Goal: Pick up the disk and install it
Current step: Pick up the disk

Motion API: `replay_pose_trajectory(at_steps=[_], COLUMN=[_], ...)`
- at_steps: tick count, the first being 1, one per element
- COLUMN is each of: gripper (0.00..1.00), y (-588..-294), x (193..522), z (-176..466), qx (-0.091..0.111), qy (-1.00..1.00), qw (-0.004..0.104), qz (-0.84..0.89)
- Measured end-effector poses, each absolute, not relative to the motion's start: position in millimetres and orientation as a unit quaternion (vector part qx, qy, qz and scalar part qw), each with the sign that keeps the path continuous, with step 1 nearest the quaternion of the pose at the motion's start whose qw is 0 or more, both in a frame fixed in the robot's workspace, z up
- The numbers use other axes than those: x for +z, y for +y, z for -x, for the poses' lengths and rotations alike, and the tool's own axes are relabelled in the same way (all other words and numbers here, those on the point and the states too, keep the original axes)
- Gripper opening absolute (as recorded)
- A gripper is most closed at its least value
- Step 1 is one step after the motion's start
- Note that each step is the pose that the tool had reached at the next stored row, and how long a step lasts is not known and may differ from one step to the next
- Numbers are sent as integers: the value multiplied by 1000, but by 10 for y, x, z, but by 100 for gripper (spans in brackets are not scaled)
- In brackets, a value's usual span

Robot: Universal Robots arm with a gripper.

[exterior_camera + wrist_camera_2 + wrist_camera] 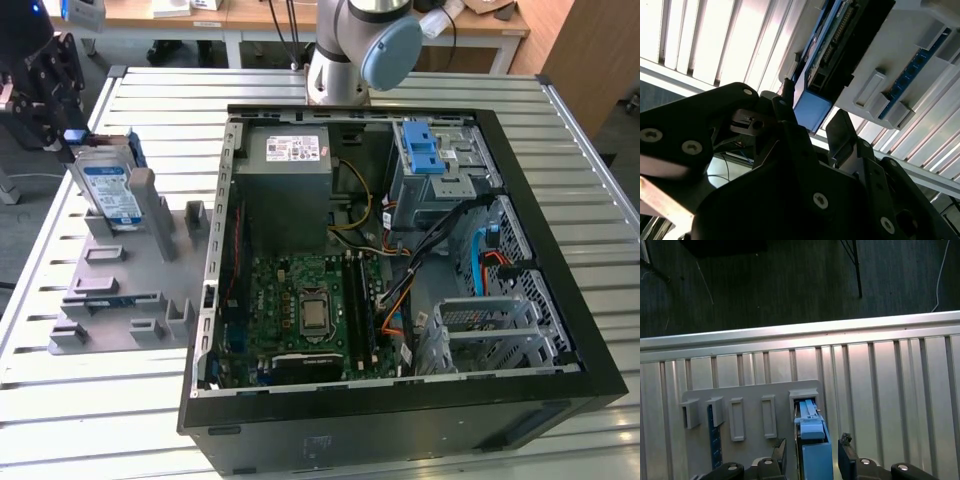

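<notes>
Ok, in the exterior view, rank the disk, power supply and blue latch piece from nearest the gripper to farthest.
1. Disk, upright in the grey holder, at the gripper.
2. Power supply, inside the case.
3. Blue latch piece, toward the exterior view's right.

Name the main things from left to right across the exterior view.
gripper → disk → power supply → blue latch

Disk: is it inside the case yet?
No, the disk stands upright in the grey holder on the table, outside the case and to its left in the exterior view.
</notes>
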State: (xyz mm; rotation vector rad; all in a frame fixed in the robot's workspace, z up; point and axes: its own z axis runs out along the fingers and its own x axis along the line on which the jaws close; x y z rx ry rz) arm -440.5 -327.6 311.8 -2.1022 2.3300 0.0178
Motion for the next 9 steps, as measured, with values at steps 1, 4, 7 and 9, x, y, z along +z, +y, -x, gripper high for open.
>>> replay_pose_trajectory(at_steps=[1, 4, 7, 9], gripper=[53, 53, 53, 53], y=[-3275, -3274, -3274, -3274], x=[3113, 3078, 3054, 3040], z=[4405, 4406, 4405, 4407], qx=[6, 7, 7, 7], qy=[742, 742, 742, 742], qw=[2, 3, 3, 3], qz=[670, 670, 670, 670])
